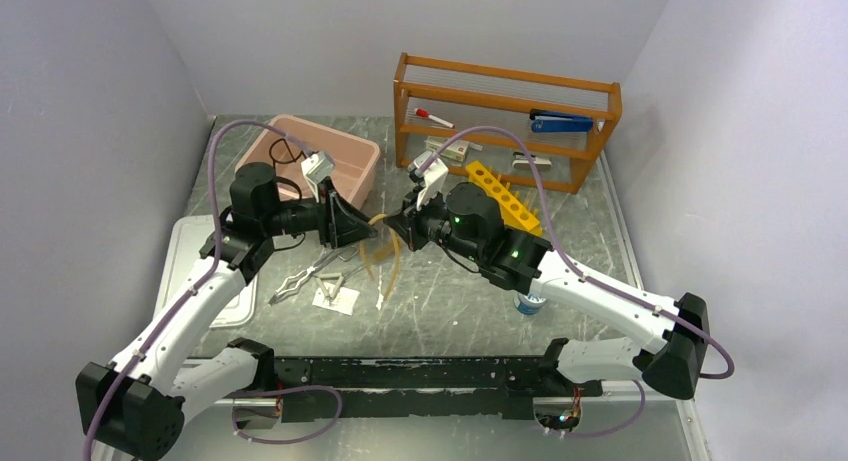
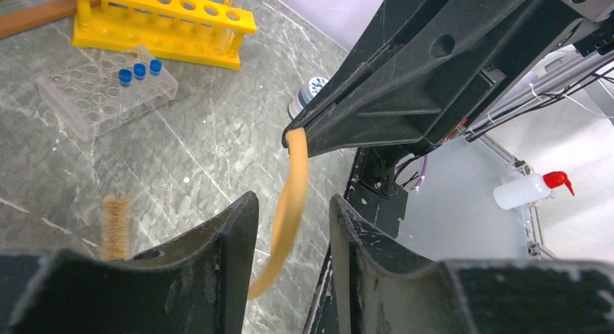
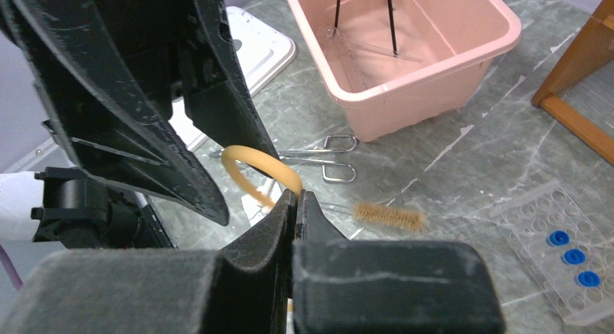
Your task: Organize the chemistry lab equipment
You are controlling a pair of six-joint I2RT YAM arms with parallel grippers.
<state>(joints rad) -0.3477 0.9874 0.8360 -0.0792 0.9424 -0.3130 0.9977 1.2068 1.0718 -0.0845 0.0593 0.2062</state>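
Note:
My right gripper is shut on the middle part of the tan rubber tubing, which hangs in a curve above the table. My left gripper is open, tip to tip with the right gripper, and the tubing hangs between its fingers without being pinched. The silvery tongs lie on the table below the left gripper. The black wire ring stand and a thin glass rod are in the pink bin. Three blue-capped tubes stand in a clear rack.
A yellow tube rack and a wooden shelf with the red-capped marker and blue stapler stand at the back right. A bristle brush, metal scissors-like handles, a white tray and a small blue-white jar lie around.

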